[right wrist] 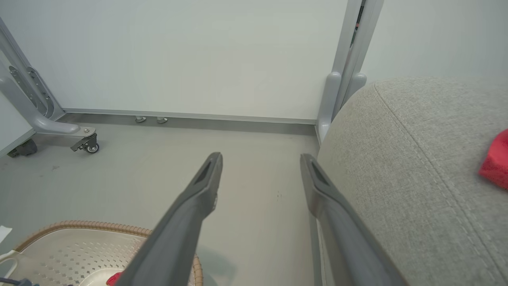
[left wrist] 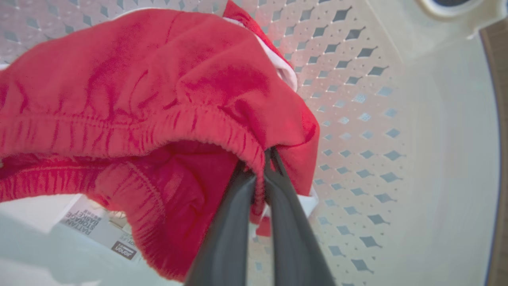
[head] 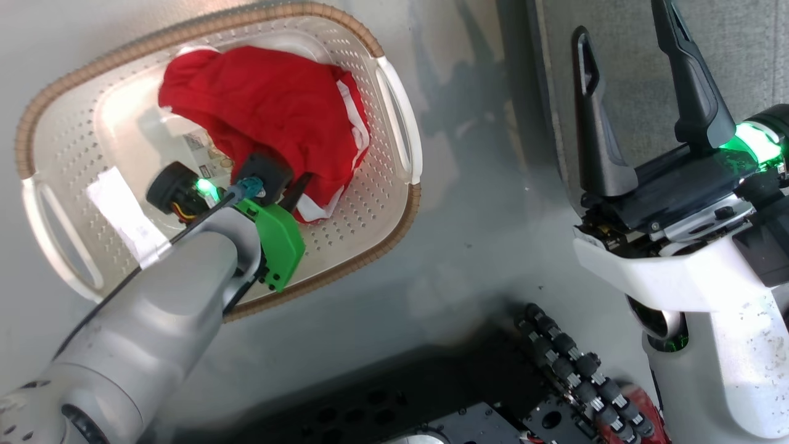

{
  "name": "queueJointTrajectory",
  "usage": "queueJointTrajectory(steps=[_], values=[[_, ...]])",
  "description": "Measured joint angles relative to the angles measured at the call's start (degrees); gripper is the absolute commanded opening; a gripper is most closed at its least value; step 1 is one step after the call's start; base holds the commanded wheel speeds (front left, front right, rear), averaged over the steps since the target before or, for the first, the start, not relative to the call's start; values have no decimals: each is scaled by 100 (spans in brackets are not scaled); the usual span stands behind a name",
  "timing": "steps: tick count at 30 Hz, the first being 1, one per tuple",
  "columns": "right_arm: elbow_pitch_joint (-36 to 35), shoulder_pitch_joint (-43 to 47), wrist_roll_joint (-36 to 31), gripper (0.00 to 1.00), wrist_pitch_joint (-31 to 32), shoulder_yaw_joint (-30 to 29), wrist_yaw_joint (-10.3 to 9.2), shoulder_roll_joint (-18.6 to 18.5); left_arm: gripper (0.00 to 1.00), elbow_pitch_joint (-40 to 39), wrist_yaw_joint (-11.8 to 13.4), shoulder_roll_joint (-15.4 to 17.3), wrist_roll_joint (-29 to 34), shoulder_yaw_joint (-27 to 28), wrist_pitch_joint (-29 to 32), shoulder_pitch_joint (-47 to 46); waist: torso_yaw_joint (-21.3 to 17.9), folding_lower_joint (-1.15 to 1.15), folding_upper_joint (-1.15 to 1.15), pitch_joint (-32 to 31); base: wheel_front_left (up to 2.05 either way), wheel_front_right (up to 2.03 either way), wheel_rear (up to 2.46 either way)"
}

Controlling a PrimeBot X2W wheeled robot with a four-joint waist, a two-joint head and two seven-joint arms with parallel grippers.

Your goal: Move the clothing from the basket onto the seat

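Zero gap, left tool (left wrist: pixel 267 155) — pinching red shorts (left wrist: pixel 139 95)

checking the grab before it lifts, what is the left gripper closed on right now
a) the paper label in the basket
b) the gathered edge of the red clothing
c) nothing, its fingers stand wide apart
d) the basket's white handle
B: in the left wrist view the left gripper has its two dark fingers pinched together on a fold of the red clothing, down inside the basket.
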Motion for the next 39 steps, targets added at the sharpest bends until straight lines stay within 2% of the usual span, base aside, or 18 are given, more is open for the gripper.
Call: queueJointTrajectory(steps=[5, 8, 12, 26, 32, 39], values=[[130, 30, 13, 100, 0, -92, 0, 1, 0, -546, 0, -48, -995, 399, -179, 338, 82, 0, 0, -385, 0, 0, 0], [211, 119, 22, 100, 0, -137, 0, 2, 0, -946, 0, -63, -1094, 795, -188, 552, 126, 0, 0, -636, 0, 0, 0], [303, 322, -14, 100, 0, -207, 0, 3, 0, -1410, 0, -98, -1021, 1392, -188, 1007, 197, 0, 0, -1030, 0, 0, 0], [665, 1270, -172, 100, 0, -432, 0, 3, 0, -3093, 0, -697, -225, 3387, -189, 2932, 506, -1, 0, -2790, 0, 0, 0], [843, 1743, -179, 100, 0, -369, 0, 3, 0, -3891, 1, -912, 0, 3945, -189, 3549, 650, -1, 0, -3709, 0, 0, 0], [967, 2087, -131, 100, 0, -259, 0, 3, 0, -4597, 1, -1046, 248, 4223, -189, 3816, 766, -1, 0, -4506, 0, 0, 0]])
